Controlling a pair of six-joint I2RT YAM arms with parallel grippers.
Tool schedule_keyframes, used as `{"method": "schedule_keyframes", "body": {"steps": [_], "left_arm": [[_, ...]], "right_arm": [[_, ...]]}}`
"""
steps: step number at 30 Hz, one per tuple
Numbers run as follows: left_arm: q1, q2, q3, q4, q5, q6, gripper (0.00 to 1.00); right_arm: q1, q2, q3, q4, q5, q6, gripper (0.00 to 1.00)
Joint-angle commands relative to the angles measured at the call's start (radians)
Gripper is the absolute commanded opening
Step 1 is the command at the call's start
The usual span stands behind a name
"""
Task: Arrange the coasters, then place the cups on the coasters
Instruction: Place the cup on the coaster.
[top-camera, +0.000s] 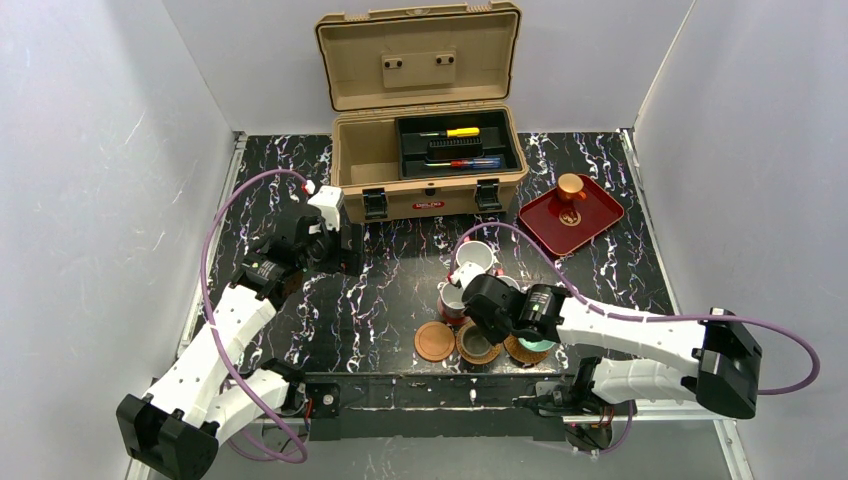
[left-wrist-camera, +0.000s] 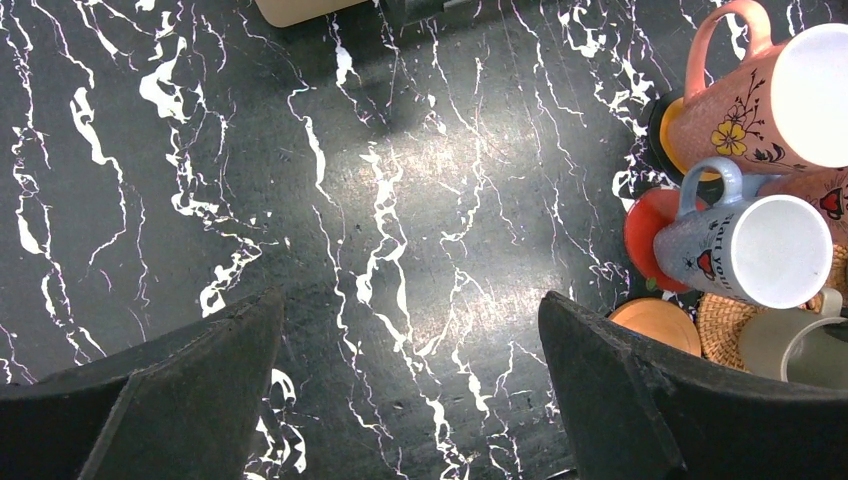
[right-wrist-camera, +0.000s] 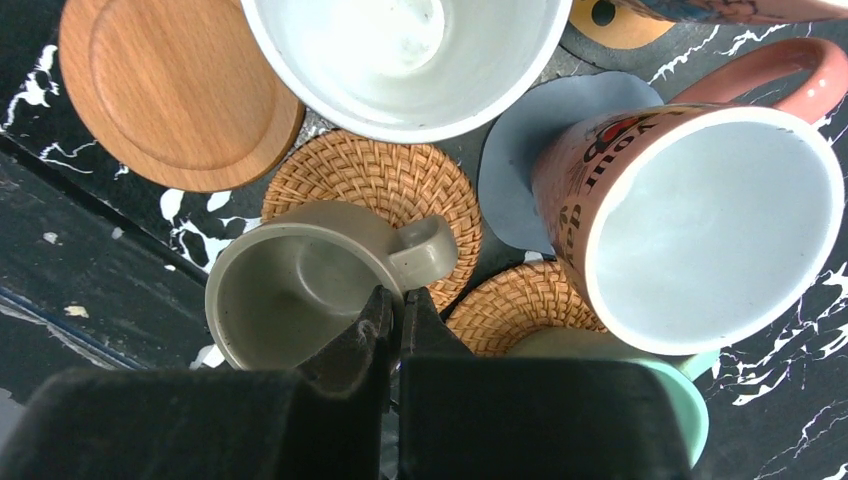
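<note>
My right gripper (right-wrist-camera: 397, 300) is shut on the rim of the grey-olive cup (right-wrist-camera: 290, 290), one finger inside and one outside. The cup sits over the near edge of a woven coaster (right-wrist-camera: 385, 185). Around it lie a wooden coaster (right-wrist-camera: 175, 90), a blue-grey coaster (right-wrist-camera: 520, 160) and a second woven coaster (right-wrist-camera: 515, 310) partly under the teal cup (right-wrist-camera: 680, 385). A pink mug (right-wrist-camera: 690, 210) and a white-inside mug (right-wrist-camera: 400, 50) stand close by. In the top view, my right gripper (top-camera: 480, 312) hangs over this cluster. My left gripper (left-wrist-camera: 410, 380) is open above bare table, left of the cups.
An open tan toolbox (top-camera: 428, 150) with tools stands at the back. A dark red tray (top-camera: 590, 225) at the back right carries an orange cup (top-camera: 572, 188). The table's front edge (top-camera: 440, 380) runs just below the coasters. White walls stand on both sides.
</note>
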Motion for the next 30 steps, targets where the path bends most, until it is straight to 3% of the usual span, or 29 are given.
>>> {"method": "schedule_keyframes", "body": {"steps": [1,5,7,19,24,30], "left_arm": [[0.003,-0.014,-0.013,0.003,-0.011,0.021,0.98],[0.004,-0.018,-0.014,0.005,-0.017,0.022,0.98],[0.003,-0.016,-0.014,0.006,-0.016,0.022,0.98],[0.003,-0.010,-0.010,0.025,-0.033,0.022,0.98],[0.004,-0.004,-0.017,0.032,-0.041,0.017,0.98],[0.004,-0.009,-0.040,0.045,-0.055,-0.003,0.98]], "right_arm": [[-0.006,0.017,0.024,0.022,0.036,0.021,0.01],[-0.006,0.024,0.027,0.022,0.040,0.023,0.02],[-0.006,0.029,0.030,0.022,0.037,0.021,0.07],[-0.006,0.009,0.088,-0.046,0.062,0.041,0.49],[-0.005,-0.048,0.114,-0.065,0.071,0.106,0.55],[-0.006,-0.066,0.158,-0.186,0.129,0.366,0.57]]}}
